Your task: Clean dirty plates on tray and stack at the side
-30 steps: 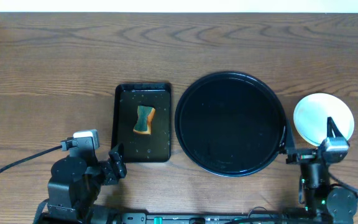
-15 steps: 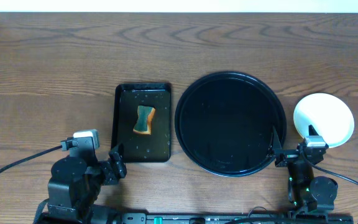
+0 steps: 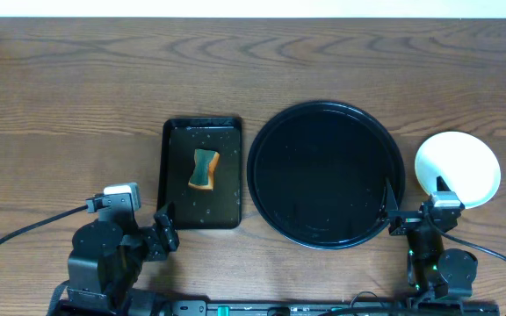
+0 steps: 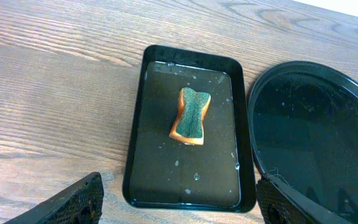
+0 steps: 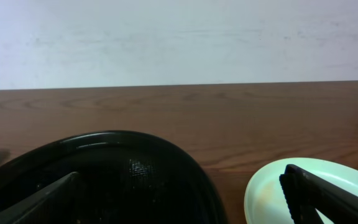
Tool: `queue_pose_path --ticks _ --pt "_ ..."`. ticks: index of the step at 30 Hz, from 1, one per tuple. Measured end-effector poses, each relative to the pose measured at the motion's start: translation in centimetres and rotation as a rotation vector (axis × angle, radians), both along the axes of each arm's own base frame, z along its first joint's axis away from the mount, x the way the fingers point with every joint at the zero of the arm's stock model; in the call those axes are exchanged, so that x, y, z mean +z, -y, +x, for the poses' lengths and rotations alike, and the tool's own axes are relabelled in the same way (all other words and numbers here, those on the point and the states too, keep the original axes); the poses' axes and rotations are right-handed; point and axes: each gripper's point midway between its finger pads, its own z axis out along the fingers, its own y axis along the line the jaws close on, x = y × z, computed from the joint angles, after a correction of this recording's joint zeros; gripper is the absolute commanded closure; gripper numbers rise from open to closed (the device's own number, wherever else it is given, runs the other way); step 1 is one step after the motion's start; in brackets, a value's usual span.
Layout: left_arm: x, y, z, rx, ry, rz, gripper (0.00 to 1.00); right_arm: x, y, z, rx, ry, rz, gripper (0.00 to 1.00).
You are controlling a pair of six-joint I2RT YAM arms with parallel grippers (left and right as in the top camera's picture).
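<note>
The large round black tray (image 3: pixel 325 174) holds no plates. It also shows in the left wrist view (image 4: pixel 316 134) and the right wrist view (image 5: pixel 104 174). The plates (image 3: pixel 458 167) sit in a stack on the wood at the far right; only the pale top plate shows, mint-green in the right wrist view (image 5: pixel 272 193). My right gripper (image 3: pixel 418 213) is open and empty, well above the tray's front right edge, beside the stack (image 5: pixel 179 205). My left gripper (image 3: pixel 161 230) is open and empty at the front left (image 4: pixel 179 202).
A small rectangular black tray (image 3: pixel 202 174) with water drops holds a green and orange sponge (image 3: pixel 204 168), left of the round tray. It shows in the left wrist view (image 4: pixel 148 124) with the sponge (image 4: pixel 191 116). A cable (image 3: pixel 25 230) runs left.
My right gripper came down between one second and half a second ago. Since then nothing has moved.
</note>
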Motion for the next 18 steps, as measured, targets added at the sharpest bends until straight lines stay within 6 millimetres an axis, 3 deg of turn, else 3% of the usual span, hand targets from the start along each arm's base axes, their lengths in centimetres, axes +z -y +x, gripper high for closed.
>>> queue_pose_path --ticks 18 --pt "-0.28 -0.09 -0.33 0.0 -0.011 0.004 0.2 -0.01 0.0 0.0 0.0 0.0 0.0 0.01"
